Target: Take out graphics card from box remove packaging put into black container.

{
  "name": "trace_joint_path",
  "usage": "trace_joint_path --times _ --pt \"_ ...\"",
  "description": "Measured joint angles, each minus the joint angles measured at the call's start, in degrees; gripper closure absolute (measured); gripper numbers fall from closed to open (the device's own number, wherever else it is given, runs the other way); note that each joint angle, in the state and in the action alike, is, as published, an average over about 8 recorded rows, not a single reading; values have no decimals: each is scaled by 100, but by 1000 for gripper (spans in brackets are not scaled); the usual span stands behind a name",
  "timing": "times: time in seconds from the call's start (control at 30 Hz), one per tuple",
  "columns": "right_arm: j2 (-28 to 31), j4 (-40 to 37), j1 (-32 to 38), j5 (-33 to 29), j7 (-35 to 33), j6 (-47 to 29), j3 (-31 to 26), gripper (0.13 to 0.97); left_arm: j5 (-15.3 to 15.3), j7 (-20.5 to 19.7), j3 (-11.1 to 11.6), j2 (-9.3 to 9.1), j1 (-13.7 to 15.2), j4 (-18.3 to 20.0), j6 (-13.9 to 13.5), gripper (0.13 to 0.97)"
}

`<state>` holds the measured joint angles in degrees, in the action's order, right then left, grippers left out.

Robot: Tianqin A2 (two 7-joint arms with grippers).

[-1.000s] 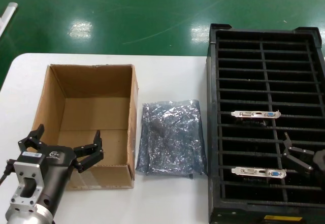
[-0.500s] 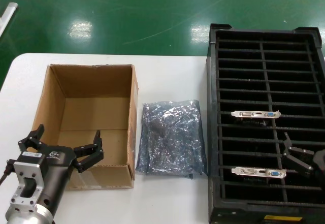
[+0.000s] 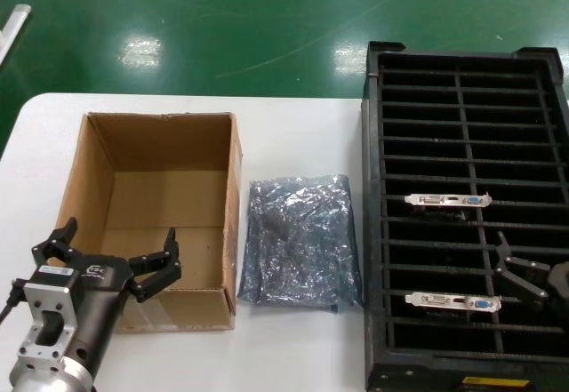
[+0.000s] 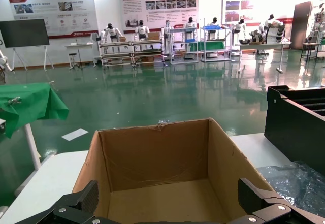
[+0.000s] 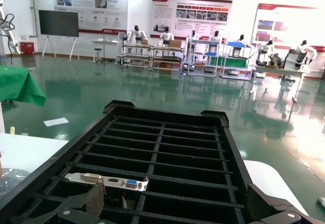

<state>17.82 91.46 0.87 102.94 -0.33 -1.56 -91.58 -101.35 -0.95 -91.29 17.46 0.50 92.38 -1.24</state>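
A: Why is the left gripper (image 3: 108, 252) spread wide at the box (image 3: 149, 214)'s near wall?
B: Box looks empty. Both graphics cards (image 3: 448, 200) sit slotted in the black container (image 3: 373, 232); bags (image 3: 299, 239) lie on the worktop (image 3: 293, 116).
A: Right gripper (image 3: 524, 272)?
B: Open, above the container.

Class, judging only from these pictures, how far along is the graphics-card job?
Done: two graphics cards stand in the black container; the box shows no card; empty packaging lies beside it. In hand: nothing; the left gripper and right gripper are open. Left: apparently nothing.

Two graphics cards (image 3: 447, 200) stand in black container (image 3: 377, 232).
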Motion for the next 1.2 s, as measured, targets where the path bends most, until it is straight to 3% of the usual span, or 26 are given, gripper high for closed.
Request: trace_joint_path --times 1.2 --pt "0 0 0 0 0 0 0 129 0 0 0 0 0 0 0 132"
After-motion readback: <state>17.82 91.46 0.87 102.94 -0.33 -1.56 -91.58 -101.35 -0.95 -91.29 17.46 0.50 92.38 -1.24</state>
